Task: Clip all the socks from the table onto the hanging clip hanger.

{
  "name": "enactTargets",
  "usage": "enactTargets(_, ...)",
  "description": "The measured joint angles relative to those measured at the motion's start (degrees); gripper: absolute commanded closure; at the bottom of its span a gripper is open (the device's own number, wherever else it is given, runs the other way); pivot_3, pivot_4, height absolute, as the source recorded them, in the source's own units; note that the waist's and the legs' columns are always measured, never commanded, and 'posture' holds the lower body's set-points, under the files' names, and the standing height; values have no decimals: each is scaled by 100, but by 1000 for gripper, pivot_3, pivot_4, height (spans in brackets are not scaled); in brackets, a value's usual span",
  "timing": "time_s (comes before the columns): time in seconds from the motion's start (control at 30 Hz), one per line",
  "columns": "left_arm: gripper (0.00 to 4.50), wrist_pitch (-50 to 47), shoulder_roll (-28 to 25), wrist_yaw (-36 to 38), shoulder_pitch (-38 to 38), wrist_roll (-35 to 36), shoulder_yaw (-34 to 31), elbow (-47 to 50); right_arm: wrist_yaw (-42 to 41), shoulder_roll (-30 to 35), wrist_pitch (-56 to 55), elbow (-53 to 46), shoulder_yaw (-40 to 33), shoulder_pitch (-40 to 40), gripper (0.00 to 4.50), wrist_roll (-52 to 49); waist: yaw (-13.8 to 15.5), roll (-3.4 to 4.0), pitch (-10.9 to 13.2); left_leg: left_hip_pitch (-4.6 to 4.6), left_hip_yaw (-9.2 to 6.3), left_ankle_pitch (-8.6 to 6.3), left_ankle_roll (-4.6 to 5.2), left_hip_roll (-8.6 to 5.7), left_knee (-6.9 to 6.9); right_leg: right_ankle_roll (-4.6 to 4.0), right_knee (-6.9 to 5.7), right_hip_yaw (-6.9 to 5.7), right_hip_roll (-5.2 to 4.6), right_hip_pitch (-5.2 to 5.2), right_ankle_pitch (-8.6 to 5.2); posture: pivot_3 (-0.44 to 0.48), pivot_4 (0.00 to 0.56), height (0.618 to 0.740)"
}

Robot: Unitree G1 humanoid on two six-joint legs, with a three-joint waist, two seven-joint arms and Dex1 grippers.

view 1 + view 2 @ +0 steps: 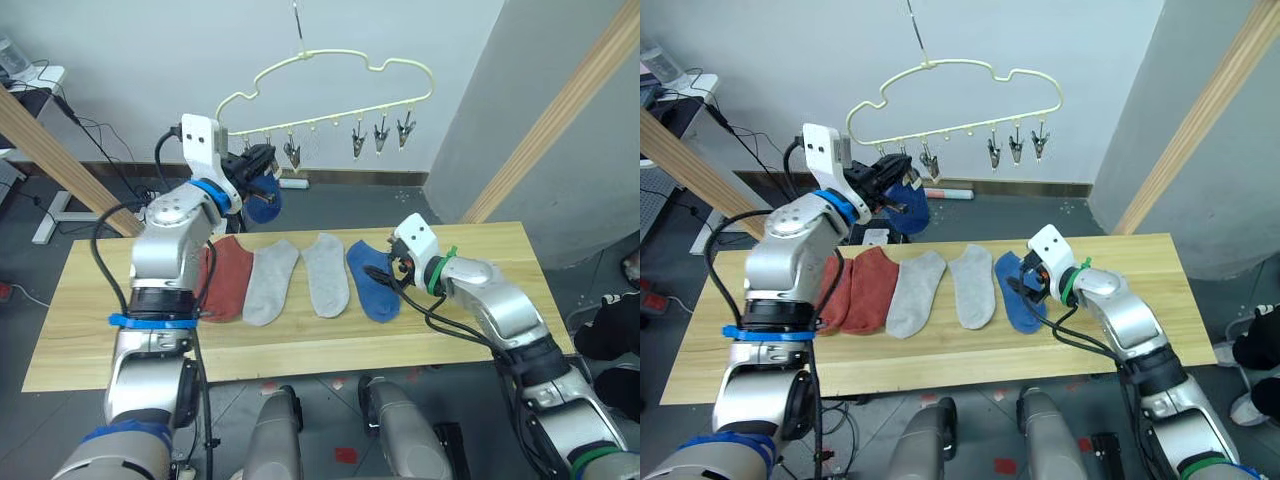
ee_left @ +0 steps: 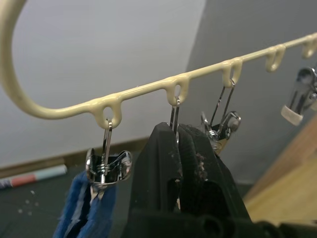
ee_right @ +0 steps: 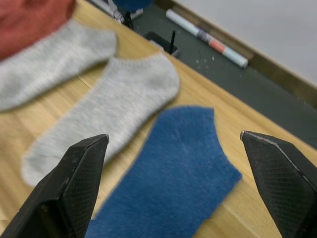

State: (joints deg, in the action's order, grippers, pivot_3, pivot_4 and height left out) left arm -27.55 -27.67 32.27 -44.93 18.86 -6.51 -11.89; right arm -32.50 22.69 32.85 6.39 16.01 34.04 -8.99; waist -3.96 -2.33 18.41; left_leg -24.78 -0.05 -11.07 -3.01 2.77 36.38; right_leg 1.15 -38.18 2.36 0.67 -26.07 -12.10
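— What is the long thing in the middle?
— It is a light wooden table (image 1: 480, 245) made of planks.

— What lies on it?
— Socks in a row, all flat. From the robot's left come rust-red socks (image 1: 228, 278), then a grey sock (image 1: 270, 284), another grey sock (image 1: 326, 274), and last a blue sock (image 1: 372, 281).

— Do they touch?
— The red and the first grey sock touch.

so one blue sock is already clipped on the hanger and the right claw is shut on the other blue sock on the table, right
Not quite. One blue sock does hang from a clip on the clip hanger, but the right claw is open above the other blue sock lying on the table, not shut on it. The right wrist view shows its fingers spread wide apart.
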Motion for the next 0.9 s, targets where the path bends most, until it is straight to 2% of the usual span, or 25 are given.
enactTargets(0.2, 4490, -923, -466, 345, 36, 255, -56, 436, -127, -303, -874, 1899, 204, 598, 0, 554, 16, -5, -3, -1, 6, 0, 0, -3, 0, 0, 7, 4, -4, 1, 1, -30, 301, 740)
enactTargets(0.37, 4490, -2184, -505, 336, 42, 807, -203, 948, -135, -620, -1487, 3386, 262, 989, 0, 942, 30, -6, -3, 1, 12, -1, 0, -3, -1, 0, 8, 10, -5, 2, 1, -33, 303, 740)
enactTargets(0.53, 4490, -2797, -648, 347, 23, 1038, -245, 1164, -130, -836, -1999, 4266, 195, 1373, 0, 1098, 0, -7, -4, 22, 7, 0, 0, -1, -1, 0, -2, 8, -2, 18, 1, -25, 304, 740)
enactTargets(0.67, 4500, -2940, -743, 349, -17, 1066, -253, 1163, -271, -865, -2249, 4424, 156, 1367, 1266, 1228, 0, -6, -4, 54, 6, -1, 0, -2, -3, 0, 8, 7, -3, 56, 1, -24, 309, 740)
enactTargets(0.9, 4500, -3851, -563, 193, -342, 1561, -688, 889, -623, -638, -2500, 3718, 191, 819, 3720, 1414, 20, -6, -4, 59, 7, -1, 0, -4, -5, 1, 10, 8, -5, 60, 1, -26, 310, 740)
